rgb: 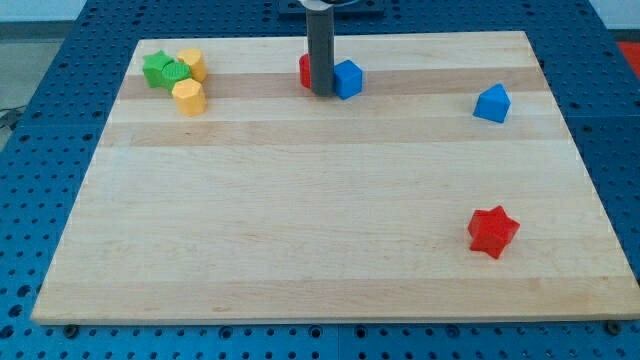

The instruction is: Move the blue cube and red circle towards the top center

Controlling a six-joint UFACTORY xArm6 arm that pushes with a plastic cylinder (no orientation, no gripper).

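Two blocks matter for this job, and both already sit near the top centre of the tabletop (320, 230), so I judge the task to be in its closing step, with only a small tidy-up push left, if any. Going from big to small: the wooden tabletop fills most of the view; my rod (321, 45) comes down upright from the view's top, with my tip (322, 94) resting between the two task blocks. The blue cube (347, 79) lies just at the rod's right in the view, touching or nearly touching it, and the red circle (305, 70) peeks out on the rod's left, mostly hidden behind it, so I cannot tell its exact outline. As for a claw, there is none on this rig and nothing to open or clench; the rod only pushes. If more is wanted, the next move calls for drawing the tip below the pair and nudging upward gently, since a hard shove could split them apart. Elsewhere, a red star (493, 231) sits at lower right, a second blue block (492, 104) at upper right, and two green blocks (160, 70) with two yellow blocks (188, 97) cluster at upper left.
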